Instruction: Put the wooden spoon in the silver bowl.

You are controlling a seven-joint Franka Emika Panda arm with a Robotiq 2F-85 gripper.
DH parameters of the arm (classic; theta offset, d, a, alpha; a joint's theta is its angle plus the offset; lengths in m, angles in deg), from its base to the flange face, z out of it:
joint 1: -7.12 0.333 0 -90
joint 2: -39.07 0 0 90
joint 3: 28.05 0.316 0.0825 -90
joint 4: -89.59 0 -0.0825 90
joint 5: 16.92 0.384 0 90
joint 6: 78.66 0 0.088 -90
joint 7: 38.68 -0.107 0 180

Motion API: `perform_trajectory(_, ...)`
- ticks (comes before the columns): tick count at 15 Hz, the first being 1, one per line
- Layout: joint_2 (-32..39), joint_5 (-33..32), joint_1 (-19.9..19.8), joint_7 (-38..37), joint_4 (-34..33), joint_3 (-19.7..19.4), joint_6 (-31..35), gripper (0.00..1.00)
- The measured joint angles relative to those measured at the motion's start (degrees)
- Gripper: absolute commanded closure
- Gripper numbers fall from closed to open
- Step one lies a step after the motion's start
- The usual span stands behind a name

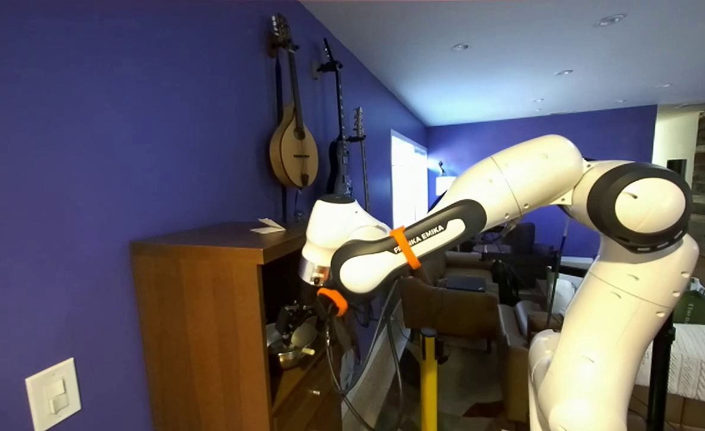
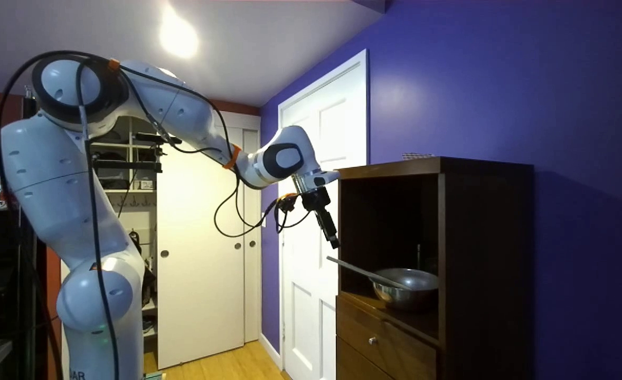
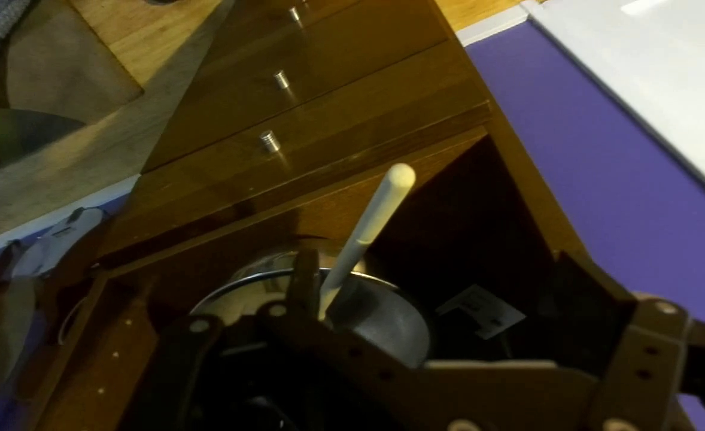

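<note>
Pale, light-tan wooden spoon (image 3: 377, 215) with a long slim handle: in the small, round, shiny silver-grey metal bowl (image 2: 403, 300). Lies tilted, lower end inside the bowl, handle crossing the rim and jutting up and out well beyond it. Scoop end hard to make out (the bowl's wall and the dim light get in the way). Bowl upright on the floor of an open compartment (image 2: 377, 216) in the brown wooden cabinet (image 2: 485, 253), above drawers (image 2: 353, 322) with small metal knobs (image 3: 270, 141).

Black two-fingered gripper (image 2: 334, 241), on a white jointed robot arm (image 2: 189, 113): fingers spread wide, plain in the wrist view. Tips angle downward near the handle's upper end; in an exterior view a gap shows between them and the wood. Gripper stands outside the compartment, in front of the opening.

Surroundings: loose white papers (image 1: 272, 224) on the cabinet top. A teardrop-shaped, pale wooden string instrument (image 1: 294, 149) hangs on the purple-blue wall (image 1: 119, 108), darker string instruments (image 1: 342, 161) beyond it. A white panelled door (image 2: 342, 116) stands near the cabinet. In the wrist view a pale flat piece (image 3: 484, 311), unreadable, shows in the compartment beside the bowl.
</note>
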Motion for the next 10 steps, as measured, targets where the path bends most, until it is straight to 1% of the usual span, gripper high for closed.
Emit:
perform_trajectory(2, -2.1, 3.2, 0.3, 6.1, 0.0, -1.0, -2.5, 0.00)
perform_trajectory(4, -4.4, 4.7, 0.2, 11.1, 0.1, -2.2, -6.3, 0.00)
perform_trajectory(7, -7.9, 6.2, 0.0, 18.4, 1.0, -5.3, -11.5, 0.00)
perform_trajectory(10, -11.7, 6.3, -1.1, 23.8, 3.1, -7.8, -15.2, 0.00)
